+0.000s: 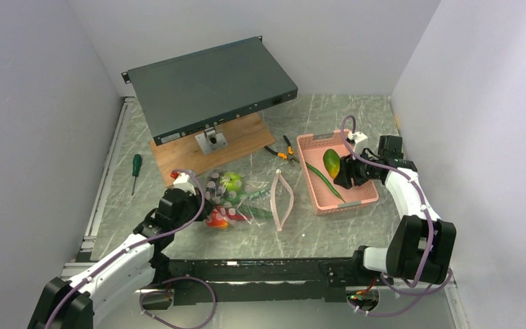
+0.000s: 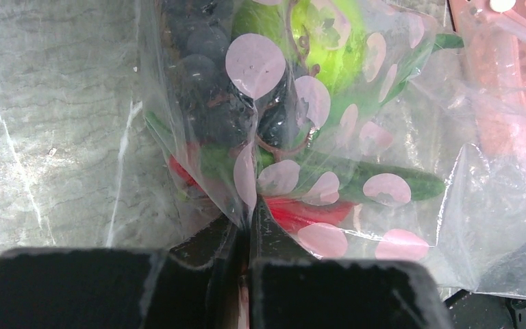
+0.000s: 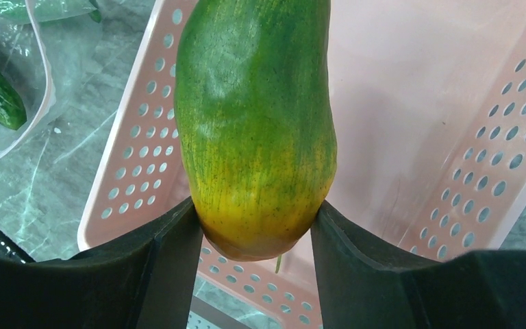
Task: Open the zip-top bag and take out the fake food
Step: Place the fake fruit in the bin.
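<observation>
Grey marbled table point(image 1: 356, 116), white walls on three sides: two arms engaged.
Left arm stretched low, left gripper point(image 2: 250, 221) fingers pressed together on a fold of the dotted bag point(image 2: 356, 137), which lies mid-table with grapes point(image 2: 209, 96) and apple point(image 2: 332, 41) inside. Right arm bent inward over the pink basket point(image 3: 130, 171), right gripper point(image 3: 257, 229) opening around a mango point(image 3: 253, 123) at its yellow end.

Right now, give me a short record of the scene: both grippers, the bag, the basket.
left gripper: shut on a fold of the zip-top bag
right gripper: opening around the mango, at the pink basket
zip-top bag: grapes and green apple inside
pink basket: long green pod lying inside
</observation>
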`<state>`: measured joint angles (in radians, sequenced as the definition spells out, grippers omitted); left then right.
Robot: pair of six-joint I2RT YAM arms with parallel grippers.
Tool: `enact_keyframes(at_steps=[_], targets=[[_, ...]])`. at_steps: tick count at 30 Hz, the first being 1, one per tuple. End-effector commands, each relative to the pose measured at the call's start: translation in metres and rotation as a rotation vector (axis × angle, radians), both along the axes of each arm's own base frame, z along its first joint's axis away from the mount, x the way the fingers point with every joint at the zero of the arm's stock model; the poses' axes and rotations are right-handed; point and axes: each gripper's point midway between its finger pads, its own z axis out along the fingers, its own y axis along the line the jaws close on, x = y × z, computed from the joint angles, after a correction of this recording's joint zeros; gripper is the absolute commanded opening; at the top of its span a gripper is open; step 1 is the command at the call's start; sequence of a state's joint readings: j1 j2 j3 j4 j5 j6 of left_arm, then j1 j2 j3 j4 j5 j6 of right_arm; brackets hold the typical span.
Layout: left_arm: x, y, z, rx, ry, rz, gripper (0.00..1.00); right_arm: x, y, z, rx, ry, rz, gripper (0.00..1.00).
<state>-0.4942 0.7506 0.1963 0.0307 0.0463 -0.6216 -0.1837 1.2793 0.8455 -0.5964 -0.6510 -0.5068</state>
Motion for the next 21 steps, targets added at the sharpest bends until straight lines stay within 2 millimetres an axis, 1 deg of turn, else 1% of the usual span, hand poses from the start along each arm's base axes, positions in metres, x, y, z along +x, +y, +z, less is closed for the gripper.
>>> enact_keyframes(at_steps=[1,7,13,16,21], targets=[[-0.007,-0.002,-0.01,-0.002,0.031,-0.026,0.04,0.006,-0.004,0.001,-0.01,-0.02,-0.02,0.59],[-0.007,-0.003,-0.01,-0.001,0.031,-0.029,0.04,0.006,-0.005,0.0,-0.013,-0.018,-0.02,0.68],[-0.008,-0.004,-0.009,-0.006,0.032,-0.032,0.04,0.005,-0.002,0.003,-0.003,-0.029,-0.005,0.7],[-0.008,-0.004,-0.009,-0.009,0.031,-0.034,0.04,0.002,0.005,0.011,0.022,-0.062,0.036,0.7],[-0.009,-0.005,-0.008,-0.013,0.032,-0.04,0.03,-0.013,0.029,0.033,0.1,-0.16,0.174,0.69]])
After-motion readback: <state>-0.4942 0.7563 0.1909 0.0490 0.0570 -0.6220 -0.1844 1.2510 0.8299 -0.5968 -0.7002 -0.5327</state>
